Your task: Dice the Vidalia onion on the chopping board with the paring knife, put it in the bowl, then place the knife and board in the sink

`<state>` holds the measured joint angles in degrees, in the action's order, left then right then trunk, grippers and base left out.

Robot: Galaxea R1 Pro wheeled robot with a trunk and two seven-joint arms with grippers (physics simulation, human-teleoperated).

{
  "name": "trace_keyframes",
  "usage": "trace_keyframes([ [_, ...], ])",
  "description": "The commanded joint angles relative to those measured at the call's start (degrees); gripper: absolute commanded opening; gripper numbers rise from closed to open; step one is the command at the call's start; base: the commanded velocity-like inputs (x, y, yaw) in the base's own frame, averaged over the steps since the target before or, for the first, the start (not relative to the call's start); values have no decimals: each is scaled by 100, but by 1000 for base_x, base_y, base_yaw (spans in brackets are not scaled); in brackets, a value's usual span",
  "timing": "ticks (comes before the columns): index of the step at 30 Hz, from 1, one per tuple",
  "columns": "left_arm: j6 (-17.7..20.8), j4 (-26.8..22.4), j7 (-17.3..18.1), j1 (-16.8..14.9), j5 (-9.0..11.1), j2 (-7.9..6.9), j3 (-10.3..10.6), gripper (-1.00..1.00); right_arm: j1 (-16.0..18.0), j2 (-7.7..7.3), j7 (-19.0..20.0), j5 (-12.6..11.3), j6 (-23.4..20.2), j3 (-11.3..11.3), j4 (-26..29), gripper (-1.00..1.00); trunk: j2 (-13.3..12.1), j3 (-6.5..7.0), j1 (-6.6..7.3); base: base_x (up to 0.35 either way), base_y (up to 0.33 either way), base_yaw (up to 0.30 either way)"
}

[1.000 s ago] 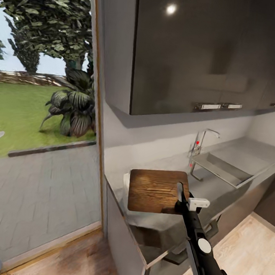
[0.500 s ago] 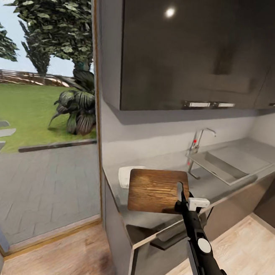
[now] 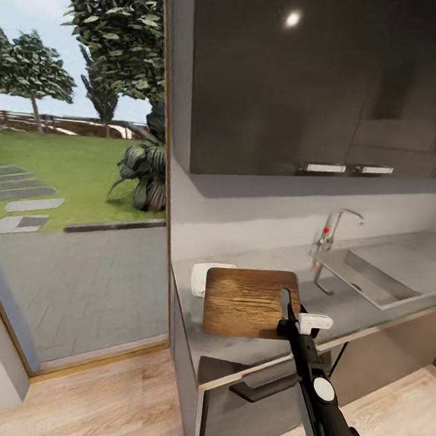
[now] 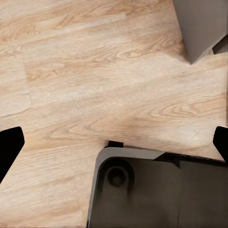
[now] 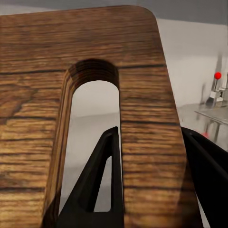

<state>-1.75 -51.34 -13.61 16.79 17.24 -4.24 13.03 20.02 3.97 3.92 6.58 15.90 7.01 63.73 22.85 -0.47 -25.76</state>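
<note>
Head view: right hand [image 3: 290, 322] gripping chopping board [image 3: 246, 302].

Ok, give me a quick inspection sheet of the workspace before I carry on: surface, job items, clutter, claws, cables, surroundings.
Surface: grey countertop, with the sink and faucet toward its right end.
Job's things: chopping board held up in front of the counter by its handle-slot end; white bowl on the countertop, partly hidden behind the board. Knife and onion: nothing seen.
Clutter: nothing seen.
Claws: right claw shut on the board, one finger through the slot; left claw open over the wooden floor.
Cables: nothing seen.
Surroundings: dark wall cabinets above; glass door to the garden at left.
</note>
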Motion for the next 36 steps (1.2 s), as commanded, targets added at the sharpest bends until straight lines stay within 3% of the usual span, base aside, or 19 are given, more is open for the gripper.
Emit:
trace_keyframes([
  [1, -18, -7, -46, -2, 60, -8, 33, 100, 2, 8, 37, 54, 18, 29, -1, -100, 7, -5, -3, 0, -308, 285],
  [36, -20, -7, -45, 0, 60, -7, 33, 100, 2, 8, 31, 54, 18, 29, -1, -100, 7, -5, -3, 0, -307, 286],
])
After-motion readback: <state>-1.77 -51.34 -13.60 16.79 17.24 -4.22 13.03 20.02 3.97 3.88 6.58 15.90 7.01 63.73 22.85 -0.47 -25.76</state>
